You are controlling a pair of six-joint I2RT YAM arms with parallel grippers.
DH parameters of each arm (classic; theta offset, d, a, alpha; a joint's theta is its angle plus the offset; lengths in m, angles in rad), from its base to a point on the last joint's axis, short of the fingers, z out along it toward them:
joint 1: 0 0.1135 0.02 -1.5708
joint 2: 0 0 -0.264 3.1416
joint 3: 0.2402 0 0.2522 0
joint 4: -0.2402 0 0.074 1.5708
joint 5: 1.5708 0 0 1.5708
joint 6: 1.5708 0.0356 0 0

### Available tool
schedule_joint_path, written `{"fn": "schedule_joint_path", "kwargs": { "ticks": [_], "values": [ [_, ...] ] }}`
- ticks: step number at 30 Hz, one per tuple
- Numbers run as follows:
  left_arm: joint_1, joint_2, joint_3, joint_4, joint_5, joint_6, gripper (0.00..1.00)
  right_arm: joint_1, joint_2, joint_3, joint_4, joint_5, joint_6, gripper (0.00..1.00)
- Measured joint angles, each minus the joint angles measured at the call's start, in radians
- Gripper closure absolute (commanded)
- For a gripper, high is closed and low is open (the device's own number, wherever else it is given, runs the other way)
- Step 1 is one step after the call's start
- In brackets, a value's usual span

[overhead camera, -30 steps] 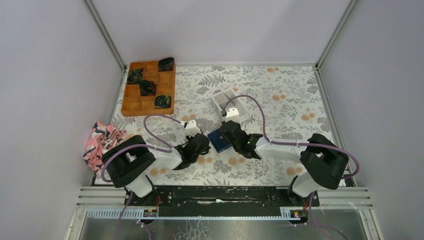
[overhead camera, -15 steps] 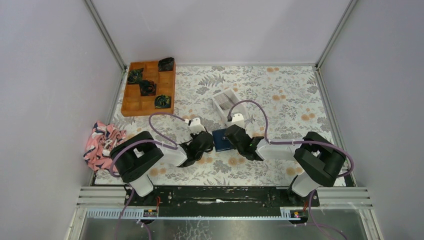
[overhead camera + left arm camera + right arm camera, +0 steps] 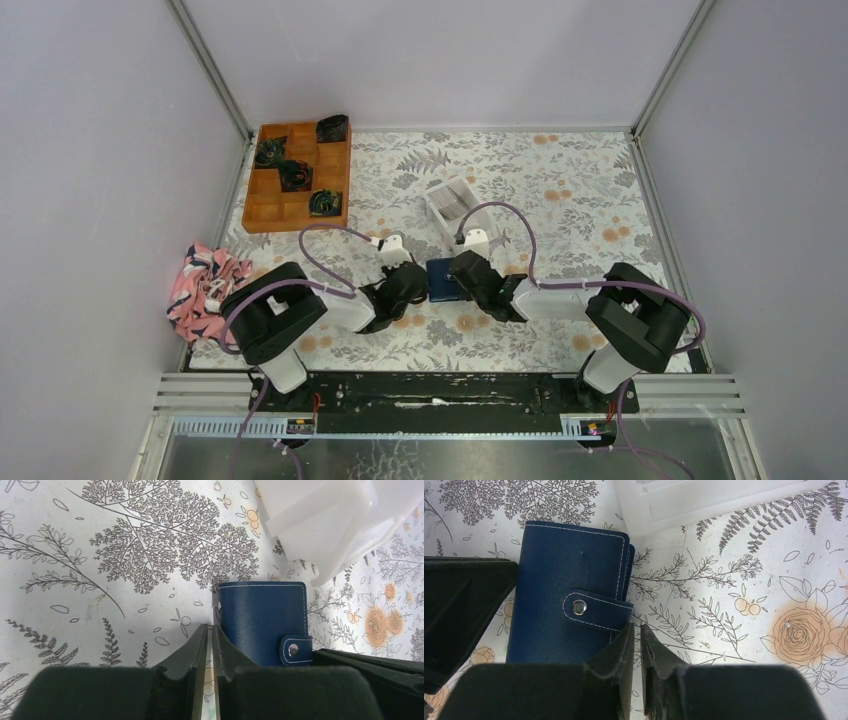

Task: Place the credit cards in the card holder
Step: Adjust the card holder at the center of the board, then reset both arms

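The dark navy folding leather card holder (image 3: 441, 279) lies snapped closed on the floral-patterned table (image 3: 570, 190), just near of the white open plastic box (image 3: 452, 203). The left claw (image 3: 210, 627) and the right claw (image 3: 636, 627), each narrowed to a slit and holding nothing, flank its left and right edges. This is probably to brace it so the tab can be unsnapped.

Matt leathery card holder (image 3: 564, 570) (stitched edges)
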Motion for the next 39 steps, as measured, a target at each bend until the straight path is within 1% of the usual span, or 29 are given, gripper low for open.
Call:
{"fn": "schedule_joint_path", "kwargs": {
  "ticks": [2, 4, 6, 8, 10, 11, 12, 13, 14, 15, 16, 22, 24, 26, 31, 33, 39],
  "values": [
    [0.000, -0.010, 0.000, -0.018, -0.001, 0.003, 0.84, 0.000, -0.002, 0.000, -0.002, 0.006, 0.003, 0.75],
    [0.000, -0.039, 0.000, -0.072, -0.008, 0.006, 0.83, 0.000, -0.018, -0.003, -0.016, 0.016, 0.003, 0.70],
    [0.000, -0.084, -0.002, -0.141, -0.024, 0.013, 0.78, -0.003, -0.055, -0.005, -0.042, 0.029, 0.002, 0.65],
    [0.000, -0.140, -0.002, -0.199, -0.050, 0.025, 0.59, -0.019, -0.108, -0.005, -0.064, 0.041, -0.005, 0.55],
    [0.000, -0.207, -0.002, -0.249, -0.087, 0.045, 0.41, -0.048, -0.163, -0.005, -0.082, 0.054, -0.014, 0.43],
    [0.000, -0.245, -0.001, -0.274, -0.111, 0.053, 0.32, -0.069, -0.195, -0.005, -0.092, 0.063, -0.024, 0.33],
    [0.002, -0.281, 0.000, -0.298, -0.136, 0.066, 0.24, -0.089, -0.221, -0.005, -0.100, 0.081, -0.036, 0.27],
    [0.005, -0.308, 0.003, -0.316, -0.154, 0.079, 0.17, -0.106, -0.246, -0.005, -0.108, 0.099, -0.050, 0.15],
    [0.011, -0.337, 0.008, -0.336, -0.174, 0.096, 0.10, -0.121, -0.269, -0.005, -0.114, 0.123, -0.064, 0.06],
    [0.021, -0.364, 0.013, -0.351, -0.188, 0.112, 0.06, -0.134, -0.290, -0.005, -0.121, 0.151, -0.083, 0.03],
    [0.035, -0.391, 0.021, -0.367, -0.203, 0.130, 0.05, -0.146, -0.313, -0.005, -0.128, 0.185, -0.106, 0.00],
    [0.186, -0.500, 0.076, -0.425, -0.228, 0.226, 0.03, -0.222, -0.414, -0.005, -0.135, 0.300, -0.217, 0.01],
    [0.228, -0.514, 0.081, -0.429, -0.229, 0.247, 0.01, -0.249, -0.444, -0.006, -0.133, 0.327, -0.250, 0.01],
    [0.264, -0.519, 0.079, -0.426, -0.239, 0.275, 0.00, -0.264, -0.475, -0.016, -0.127, 0.341, -0.269, 0.01],
    [0.282, -0.535, 0.040, -0.409, -0.267, 0.338, 0.00, -0.269, -0.513, -0.032, -0.128, 0.357, -0.251, 0.01],
    [0.283, -0.556, 0.011, -0.393, -0.280, 0.349, 0.00, -0.269, -0.505, -0.029, -0.144, 0.388, -0.214, 0.01],
    [0.284, -0.574, -0.016, -0.371, -0.303, 0.355, 0.00, -0.269, -0.448, -0.013, -0.217, 0.480, -0.130, 0.01]
  ]
}}
